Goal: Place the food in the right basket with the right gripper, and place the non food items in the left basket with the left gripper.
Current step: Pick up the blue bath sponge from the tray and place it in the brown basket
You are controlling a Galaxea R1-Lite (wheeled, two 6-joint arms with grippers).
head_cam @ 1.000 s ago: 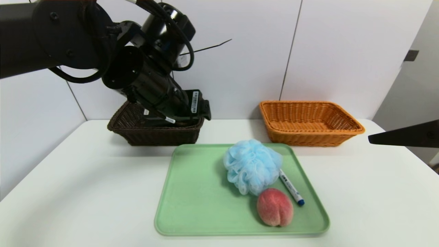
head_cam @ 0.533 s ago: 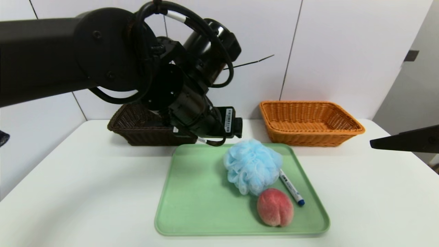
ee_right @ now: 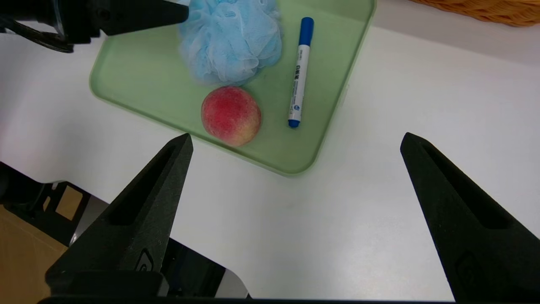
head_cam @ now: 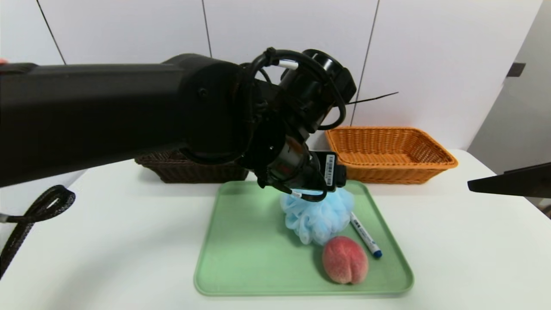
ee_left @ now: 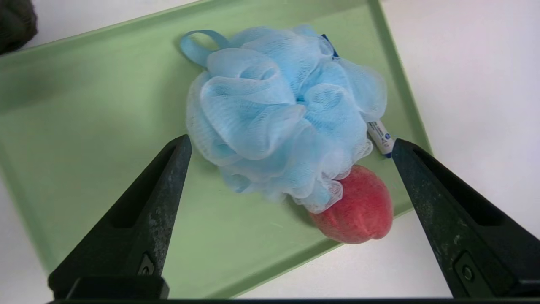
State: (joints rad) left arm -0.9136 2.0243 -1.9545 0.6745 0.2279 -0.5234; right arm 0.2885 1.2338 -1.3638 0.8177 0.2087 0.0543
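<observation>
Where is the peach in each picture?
Head view: the peach sits at the near right corner of the green tray, just in front of the blue pouf.
Left wrist view: the peach peeks out from under the pouf, between the open left hand's fingers.
Right wrist view: the peach lies beside the marker.
Shared landmark: the blue pouf, always touching or right next to the peach.

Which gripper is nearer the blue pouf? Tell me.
Left. The left gripper hovers open just above the blue pouf; the right gripper waits open off the tray's peach-side corner.
</observation>
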